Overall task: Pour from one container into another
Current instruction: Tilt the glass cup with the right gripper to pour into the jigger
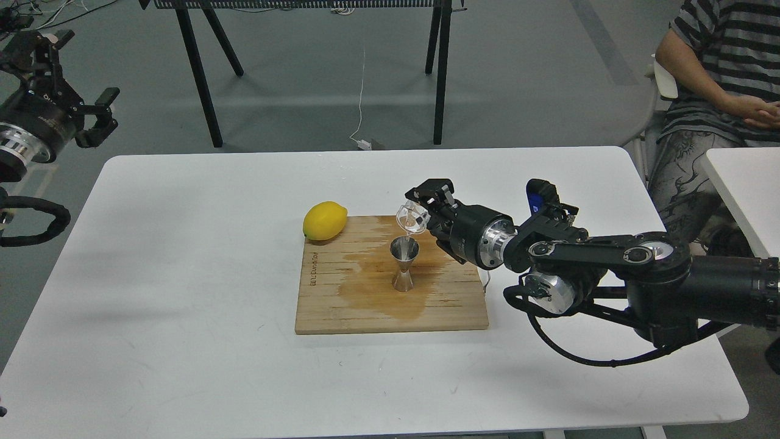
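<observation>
The steel jigger (404, 264) stands upright on a wooden board (390, 308), in the middle of a dark wet stain. Just above and behind its rim hangs the clear glass cup (411, 217), tipped steeply with its mouth down toward the jigger. My right gripper (423, 213) is shut on the cup, reaching in from the right. A thin stream of liquid seems to fall from the cup into the jigger. My left gripper (100, 113) is raised off the table at the far left, its fingers spread open and holding nothing.
A yellow lemon (325, 220) lies at the board's back left corner. The board sits on a white table (183, 292). A seated person (719, 91) is at the back right, and black table legs (204, 79) stand behind.
</observation>
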Robot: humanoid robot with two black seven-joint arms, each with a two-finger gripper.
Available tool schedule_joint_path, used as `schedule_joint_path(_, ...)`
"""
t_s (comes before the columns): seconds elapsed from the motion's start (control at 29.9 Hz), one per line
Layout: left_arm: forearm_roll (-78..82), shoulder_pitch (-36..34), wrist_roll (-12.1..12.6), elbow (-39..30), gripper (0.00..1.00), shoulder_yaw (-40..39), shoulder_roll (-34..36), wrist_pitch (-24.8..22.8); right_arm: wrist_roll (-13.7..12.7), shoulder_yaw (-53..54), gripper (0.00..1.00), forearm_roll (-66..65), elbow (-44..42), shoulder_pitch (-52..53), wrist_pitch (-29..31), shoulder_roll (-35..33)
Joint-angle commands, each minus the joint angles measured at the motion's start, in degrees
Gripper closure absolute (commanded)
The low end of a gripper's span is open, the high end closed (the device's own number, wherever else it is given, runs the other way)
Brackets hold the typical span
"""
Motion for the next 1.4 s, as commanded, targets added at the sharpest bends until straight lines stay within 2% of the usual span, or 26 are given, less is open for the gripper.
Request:
schedule_joint_path(0.0, 0.00, 0.05, 0.00, 0.00, 0.01, 0.00, 0.00, 0.00, 0.00, -0.06, 0.98, -0.08, -0.54, 0.10, 0.09, 0.41)
schedule_joint_path(1.37, 0.00, -0.12, 0.00, 0.00, 0.01, 0.00, 0.09, 0.00, 0.00, -5.77, 0.98, -0.87, -0.81, 4.93, 0.44, 1.56)
